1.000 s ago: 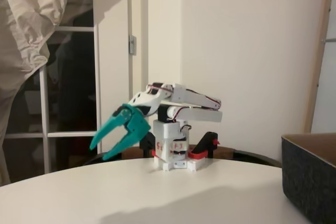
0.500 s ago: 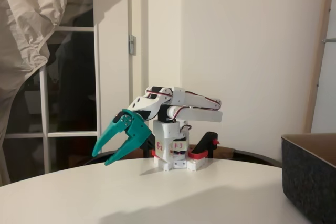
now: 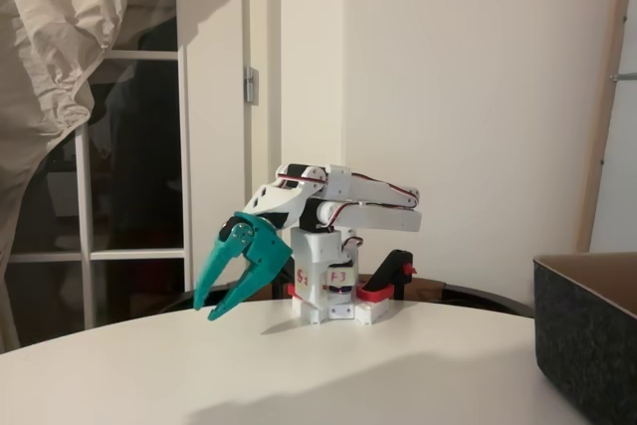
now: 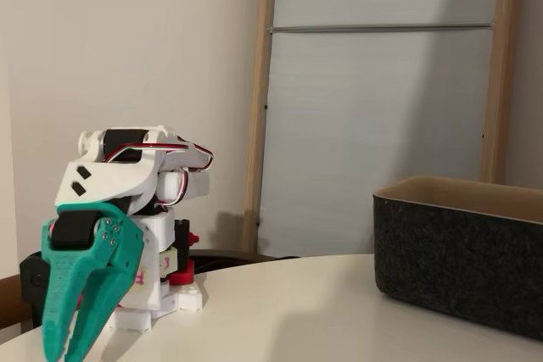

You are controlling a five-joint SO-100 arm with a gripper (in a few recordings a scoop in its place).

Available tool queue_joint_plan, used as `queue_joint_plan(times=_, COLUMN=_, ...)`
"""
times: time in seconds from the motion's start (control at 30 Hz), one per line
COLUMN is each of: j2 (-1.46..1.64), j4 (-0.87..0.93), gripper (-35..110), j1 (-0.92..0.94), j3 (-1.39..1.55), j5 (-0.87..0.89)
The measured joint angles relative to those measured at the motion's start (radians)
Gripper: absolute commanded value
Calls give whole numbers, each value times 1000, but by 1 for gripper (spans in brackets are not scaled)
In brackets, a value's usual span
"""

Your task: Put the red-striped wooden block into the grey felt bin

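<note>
White round table | tool empty, fingers parted | grey felt bin well right, apart

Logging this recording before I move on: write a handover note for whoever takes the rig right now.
Pincer: open, holding nothing, pointing down just above the table, by the arm's base.
Bin: on the table, apart from the arm, at the right in both fixed views; what lies inside is hidden.
Block: not spotted on the table.
Done: cannot tell, no sign of a grasp.
Left: find the block, grip it, carry it to the bin, release.
</note>
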Motion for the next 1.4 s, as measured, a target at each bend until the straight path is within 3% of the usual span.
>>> queue_joint_plan(times=1.4, j2=0, j4=3, gripper=0, j1=0, j3=0, j5=-18)
